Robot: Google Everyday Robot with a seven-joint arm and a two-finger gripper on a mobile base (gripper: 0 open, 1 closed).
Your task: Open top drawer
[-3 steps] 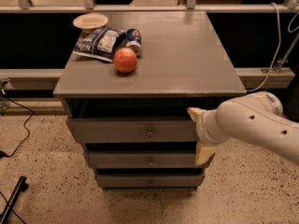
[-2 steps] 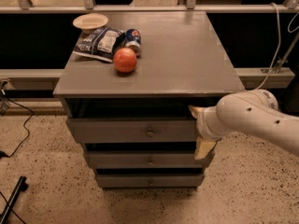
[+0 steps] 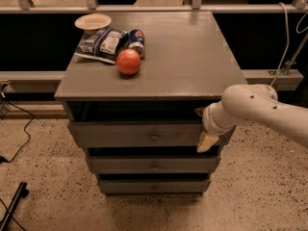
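Note:
The top drawer [image 3: 120, 134] is the widest grey front of the cabinet, with a small brass knob [image 3: 154, 137] at its centre. A dark gap shows above it under the cabinet top. My gripper [image 3: 202, 127] is at the drawer's right end, in front of the cabinet's right front corner and well right of the knob. One tan fingertip [image 3: 198, 111] sits at the drawer's upper edge and the other reaches below its lower edge, so the gripper is open and holds nothing. My white arm [image 3: 260, 107] comes in from the right.
Two slimmer drawers [image 3: 154, 166] lie below. On the cabinet top [image 3: 192, 57] are a red apple [image 3: 128, 61], a chip bag [image 3: 100, 43], a soda can [image 3: 136, 39] and a small bowl [image 3: 93, 21]. Cables lie on the speckled floor at left.
My forearm has lowered and drawn in a little on the right. The gripper stays at the drawer's right end. The drawer has not visibly moved.

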